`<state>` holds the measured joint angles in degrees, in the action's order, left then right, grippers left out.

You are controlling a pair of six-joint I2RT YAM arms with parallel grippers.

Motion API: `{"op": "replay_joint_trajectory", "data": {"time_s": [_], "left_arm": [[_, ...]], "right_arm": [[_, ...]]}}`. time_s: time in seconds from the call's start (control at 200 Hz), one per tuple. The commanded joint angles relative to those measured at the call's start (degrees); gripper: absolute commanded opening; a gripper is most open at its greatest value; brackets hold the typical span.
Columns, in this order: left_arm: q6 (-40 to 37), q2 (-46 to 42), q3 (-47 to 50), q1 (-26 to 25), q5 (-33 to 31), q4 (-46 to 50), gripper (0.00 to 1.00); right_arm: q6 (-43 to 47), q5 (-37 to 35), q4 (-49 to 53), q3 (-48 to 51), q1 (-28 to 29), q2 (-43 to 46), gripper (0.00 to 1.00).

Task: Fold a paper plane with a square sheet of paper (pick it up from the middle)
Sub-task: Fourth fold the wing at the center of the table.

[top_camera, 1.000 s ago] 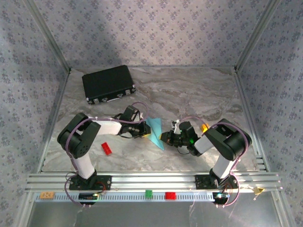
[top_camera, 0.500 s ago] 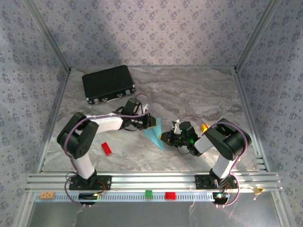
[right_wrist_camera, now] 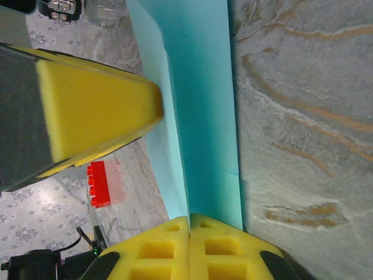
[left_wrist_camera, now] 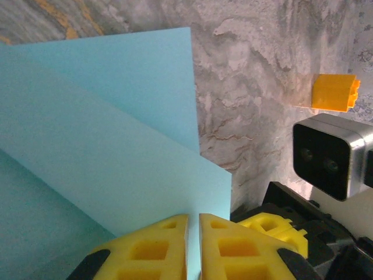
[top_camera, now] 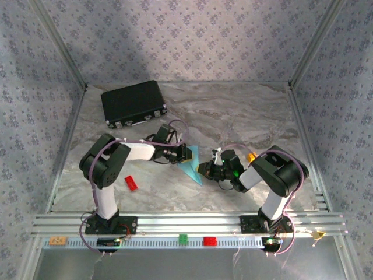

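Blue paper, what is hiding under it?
Marbled table shows past the edge of the blue paper. What lies straight beneath is covered by the sheet, so that cannot be told.

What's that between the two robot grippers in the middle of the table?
A folded light-blue paper, seen clearly in the top view. The left gripper is part open at its edge and the right gripper is shut on it, from opposite sides.

A robot lab cell: patterned cloth walls [top_camera: 192, 35] enclose a marble-look counter [top_camera: 233, 111] behind an aluminium rail [top_camera: 186, 221].
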<state>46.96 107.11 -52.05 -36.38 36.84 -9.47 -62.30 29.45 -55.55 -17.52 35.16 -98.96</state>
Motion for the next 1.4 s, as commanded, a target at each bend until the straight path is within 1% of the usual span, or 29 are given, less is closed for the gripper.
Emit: {"op": "replay_joint_trajectory", "data": {"time_s": [0.0,0.28,0.874,1.029,1.159,1.279,1.394], "left_arm": [[-0.79,1.3,-1.3,0.37,1.0,-0.89,0.13],[-1.86,2.3,-1.98,0.35,-0.23,0.89,0.12],[-3.5,4.56,-3.48,0.36,-0.63,4.76,0.11],[-4.27,4.69,-3.56,0.39,-0.93,5.87,0.09],[-4.46,4.75,-3.58,0.4,-0.9,6.05,0.09],[-4.45,4.77,-3.47,0.43,-0.98,6.05,0.09],[-4.4,4.86,-3.54,0.43,-0.82,5.94,0.09]], "right_arm": [[-0.25,-2.91,4.57,-0.39,0.0,-2.65,0.04],[-0.43,-2.91,5.01,-0.51,-0.09,-2.93,0.05],[-0.75,-3.0,5.5,-0.64,-0.18,-3.08,0.05],[-0.76,-2.23,6.44,-1.13,-0.15,-1.43,0.11],[1.25,-2.02,11.21,-1.72,0.51,2.18,0.18],[3.21,-1.86,16.24,-2.1,1.55,5.3,0.22],[3.77,-3.1,19.06,-1.2,1.92,7.97,0.23]]}}
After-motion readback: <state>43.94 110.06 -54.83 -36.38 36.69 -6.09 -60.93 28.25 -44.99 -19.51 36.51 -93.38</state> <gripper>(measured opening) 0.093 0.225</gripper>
